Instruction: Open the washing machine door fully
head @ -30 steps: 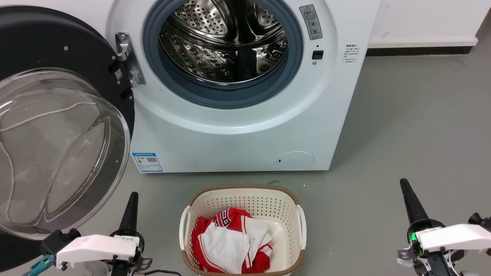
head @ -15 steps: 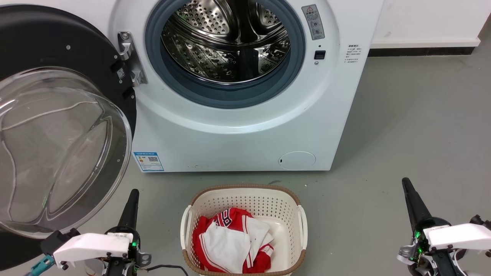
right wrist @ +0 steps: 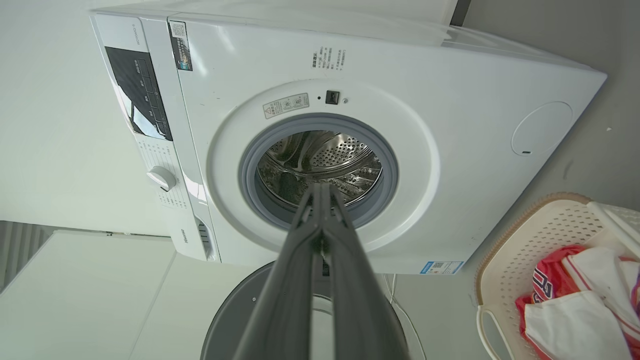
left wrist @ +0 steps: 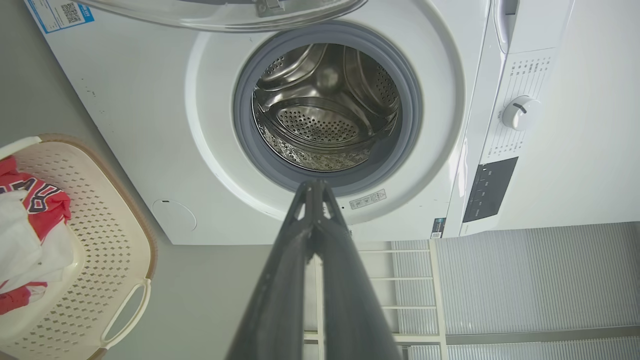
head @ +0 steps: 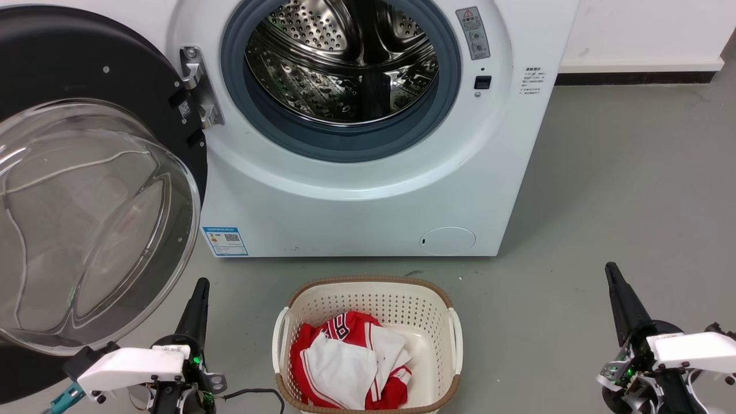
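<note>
Round glossy black washing machine door (head: 75, 63) stands wide open, left of frame; task looks complete. Left gripper (head: 200, 290) and right gripper (head: 613, 277) sit pinched together, empty.

The washing machine (head: 356, 213) is white, its door (head: 86, 63) black, the perforated basket (head: 368, 300) cream

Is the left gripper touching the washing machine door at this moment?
Apart. In the head view, a strip of grey floor shows between the left gripper and the glass bowl of the washing machine door.
</note>
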{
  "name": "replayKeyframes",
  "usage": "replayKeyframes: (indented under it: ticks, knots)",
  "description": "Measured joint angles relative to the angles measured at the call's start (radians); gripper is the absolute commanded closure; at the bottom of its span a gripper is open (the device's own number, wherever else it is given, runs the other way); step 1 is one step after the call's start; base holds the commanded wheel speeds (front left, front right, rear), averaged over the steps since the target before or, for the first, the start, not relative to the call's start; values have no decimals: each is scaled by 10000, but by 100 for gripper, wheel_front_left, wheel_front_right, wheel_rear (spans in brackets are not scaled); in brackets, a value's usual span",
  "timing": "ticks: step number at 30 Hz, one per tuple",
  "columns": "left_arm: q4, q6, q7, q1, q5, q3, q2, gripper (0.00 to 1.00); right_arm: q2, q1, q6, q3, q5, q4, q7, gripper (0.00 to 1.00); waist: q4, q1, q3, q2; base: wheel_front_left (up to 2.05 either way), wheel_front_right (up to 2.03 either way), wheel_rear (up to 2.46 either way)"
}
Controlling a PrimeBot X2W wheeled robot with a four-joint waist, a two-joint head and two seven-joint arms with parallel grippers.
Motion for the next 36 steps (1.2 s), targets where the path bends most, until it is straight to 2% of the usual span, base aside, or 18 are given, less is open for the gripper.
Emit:
replayKeyframes:
  ticks: [17,36]
  knots:
    - [165,-144,293,-167,-1181,102,-21,100,23,-160,0,-159,1168,167,232,100,64,0,5,0,0,0,0]
    - [167,-144,293,-176,-1193,102,-23,100,81,-163,0,-238,1127,176,305,100,64,-1,5,0,0,0,0]
